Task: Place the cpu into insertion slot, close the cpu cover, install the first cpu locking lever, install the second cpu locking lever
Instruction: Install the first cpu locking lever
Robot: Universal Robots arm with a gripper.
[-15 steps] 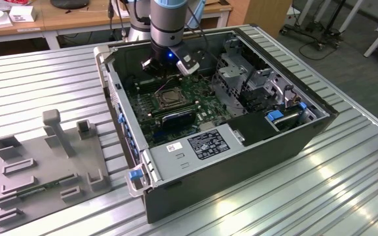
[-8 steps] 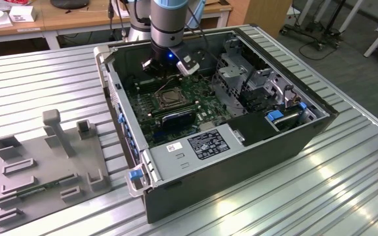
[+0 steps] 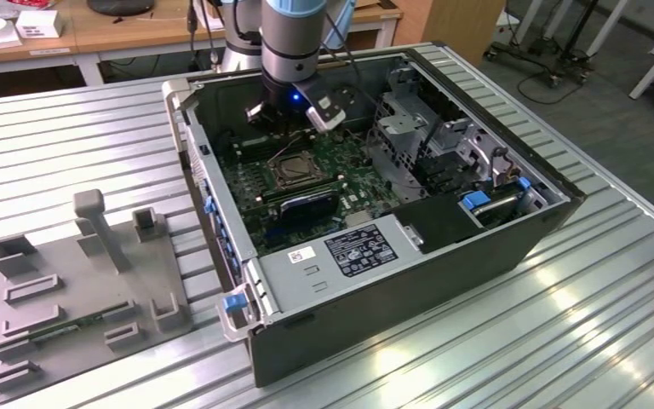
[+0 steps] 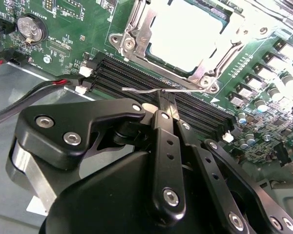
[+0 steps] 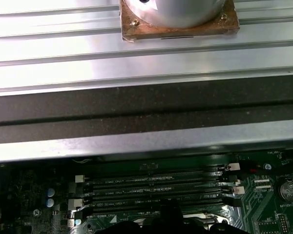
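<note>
In the exterior view, a grey fixture tray (image 3: 77, 298) lies at nine o'clock of the open computer case (image 3: 418, 281). Inside the case, the gripper (image 3: 285, 128) hangs at twelve o'clock of the insertion slot (image 3: 294, 170). In the second wrist view its fingers (image 4: 162, 117) are clenched on a thin locking lever (image 4: 136, 90). The cpu (image 4: 185, 34) sits in the slot under the lowered cpu cover (image 4: 136, 27).

Green motherboard (image 4: 78, 36), silvery cpu cover (image 4: 136, 34)

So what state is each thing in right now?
cpu: lying flat, framed by the cover.
cover: down over the cpu.
lever: pinched by the gripper; latched or not, cannot tell.
gripper: shut on the lever.
memory slots: empty.
case: side open.
</note>
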